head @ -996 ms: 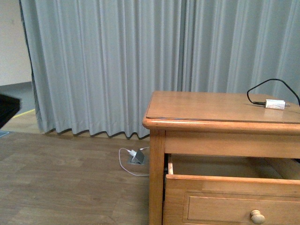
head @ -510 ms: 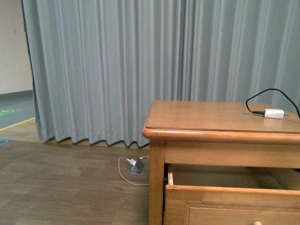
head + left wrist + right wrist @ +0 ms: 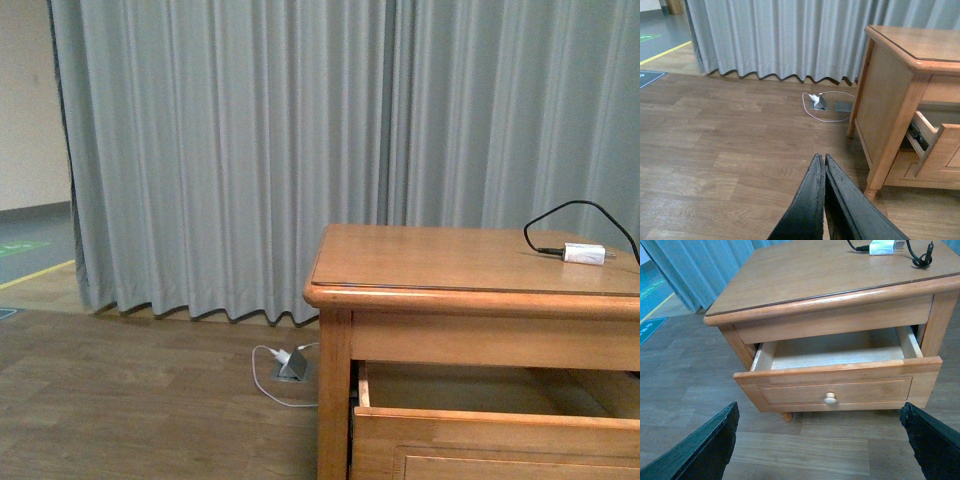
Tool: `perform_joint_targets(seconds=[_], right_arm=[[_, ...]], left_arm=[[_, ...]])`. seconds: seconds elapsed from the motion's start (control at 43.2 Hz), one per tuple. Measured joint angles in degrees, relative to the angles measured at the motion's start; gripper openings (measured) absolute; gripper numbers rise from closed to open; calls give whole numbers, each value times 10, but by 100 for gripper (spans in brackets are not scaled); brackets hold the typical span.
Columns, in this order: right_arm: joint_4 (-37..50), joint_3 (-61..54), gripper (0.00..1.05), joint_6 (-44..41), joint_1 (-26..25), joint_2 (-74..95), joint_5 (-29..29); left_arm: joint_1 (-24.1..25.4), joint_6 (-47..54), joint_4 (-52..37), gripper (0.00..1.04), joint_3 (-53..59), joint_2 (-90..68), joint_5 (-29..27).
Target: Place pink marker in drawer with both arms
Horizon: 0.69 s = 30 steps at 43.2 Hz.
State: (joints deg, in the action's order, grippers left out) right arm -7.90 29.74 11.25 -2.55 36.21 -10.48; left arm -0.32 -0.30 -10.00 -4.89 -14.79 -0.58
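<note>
The drawer (image 3: pixel 840 382) of the honey-brown nightstand stands pulled open; its inside looks bare and its round knob (image 3: pixel 830 399) faces me. It also shows in the front view (image 3: pixel 480 420) and the left wrist view (image 3: pixel 940 145). The pink marker is out of view in every frame. My right gripper (image 3: pixel 822 437) is wide open and empty, in front of the drawer and apart from it. My left gripper (image 3: pixel 824 159) is shut with nothing between the fingers, low over the wood floor beside the nightstand's front leg. Neither arm shows in the front view.
A white charger plug (image 3: pixel 583 253) with a black cable lies on the nightstand top (image 3: pixel 440 255); it also shows in the right wrist view (image 3: pixel 882 247). A floor socket with a white cable (image 3: pixel 290 362) sits by the grey curtain (image 3: pixel 250 150). Wood floor (image 3: pixel 730 135) spreads beside the nightstand.
The front view has tilted upward: the nightstand sits lower in frame and the knob has dropped out of view. A dark object at the left edge is gone.
</note>
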Motion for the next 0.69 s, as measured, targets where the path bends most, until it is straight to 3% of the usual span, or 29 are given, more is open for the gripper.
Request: perform_joint_targets(seconds=[0.278, 0.394, 0.695], right_arm=[[0, 0, 96, 0, 0, 0, 0], [0, 0, 96, 0, 0, 0, 0], [0, 0, 96, 0, 0, 0, -1]], left_arm=[[2, 0, 19, 4, 21, 40, 6], [2, 0, 97, 4, 27, 110, 6], [2, 0, 100, 4, 35, 145, 6]])
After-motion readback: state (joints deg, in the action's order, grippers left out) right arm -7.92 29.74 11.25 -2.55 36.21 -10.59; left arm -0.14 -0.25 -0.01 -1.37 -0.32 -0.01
